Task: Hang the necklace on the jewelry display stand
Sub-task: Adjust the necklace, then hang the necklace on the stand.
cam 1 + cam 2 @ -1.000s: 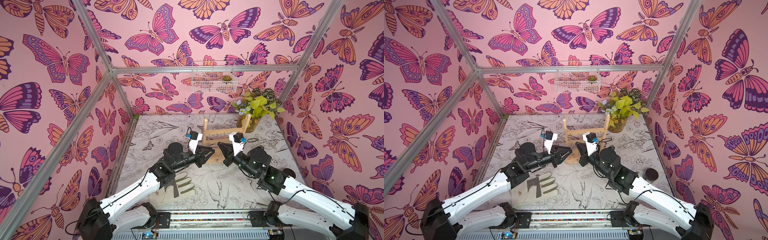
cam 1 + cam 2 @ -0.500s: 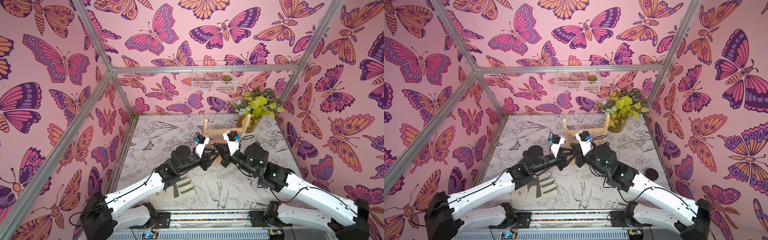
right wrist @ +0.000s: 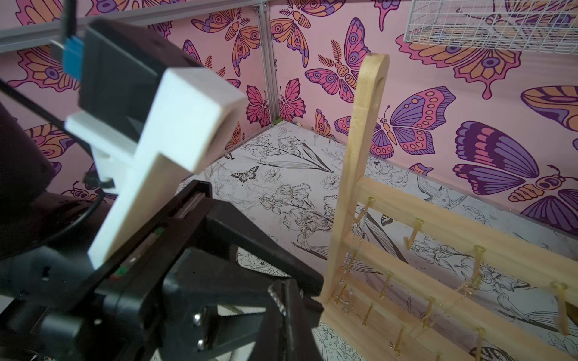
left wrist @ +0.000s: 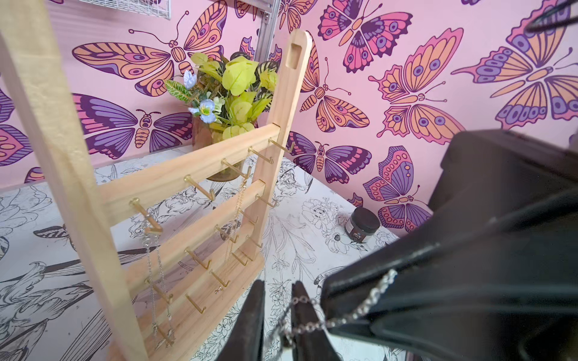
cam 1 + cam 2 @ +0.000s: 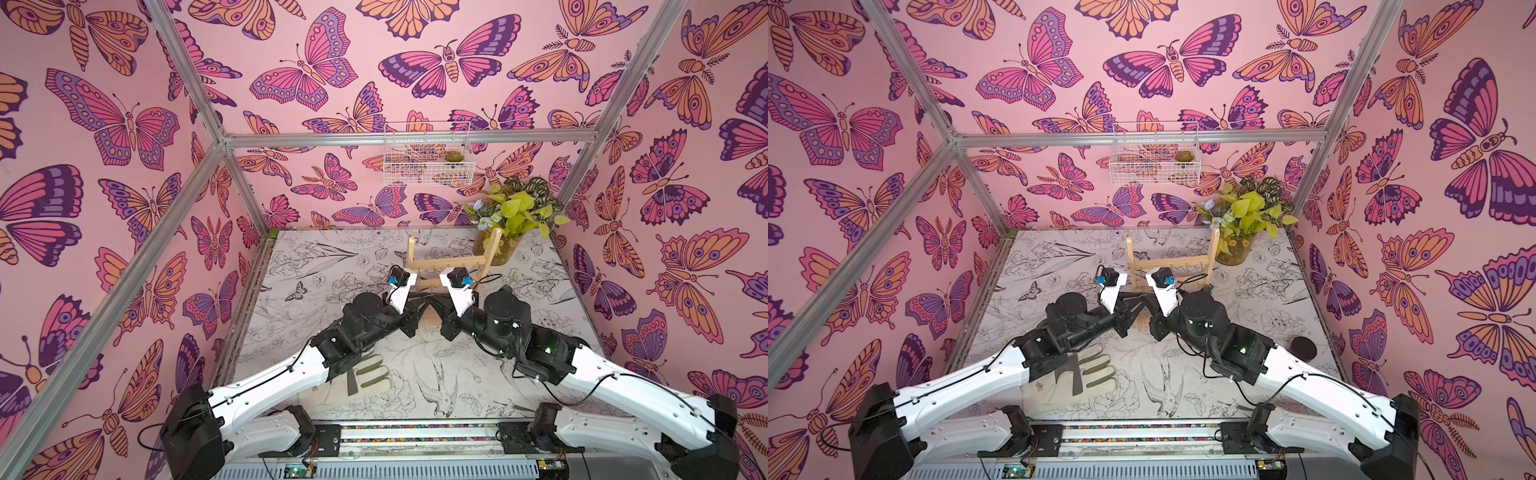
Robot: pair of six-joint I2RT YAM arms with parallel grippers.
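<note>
The jewelry display stand point(image 5: 451, 262) point(image 5: 1171, 262) is a light wooden rack with gold hooks, upright at the back centre. A silver necklace point(image 4: 378, 287) point(image 3: 276, 297) runs out of my right gripper point(image 3: 283, 283), which is shut on it. The chain crosses to my left gripper point(image 4: 276, 283) and drops into the narrow gap between its fingers point(image 4: 300, 300), which stand slightly apart. In both top views the two grippers point(image 5: 424, 299) point(image 5: 435, 301) meet tip to tip just in front of the stand's base. Two thin chains point(image 4: 153, 265) point(image 4: 237, 212) hang on the stand point(image 4: 187, 178).
A potted plant point(image 5: 503, 249) stands right of the stand. A white wire basket point(image 5: 428, 162) hangs on the back wall. A work glove point(image 5: 365, 374) lies under my left arm. A small dark jar point(image 5: 1303, 348) sits by the right wall.
Both grippers have moved slightly in front of the stand, from nearly tip to tip to tip to tip. The left gripper's jaws have narrowed around the chain.
</note>
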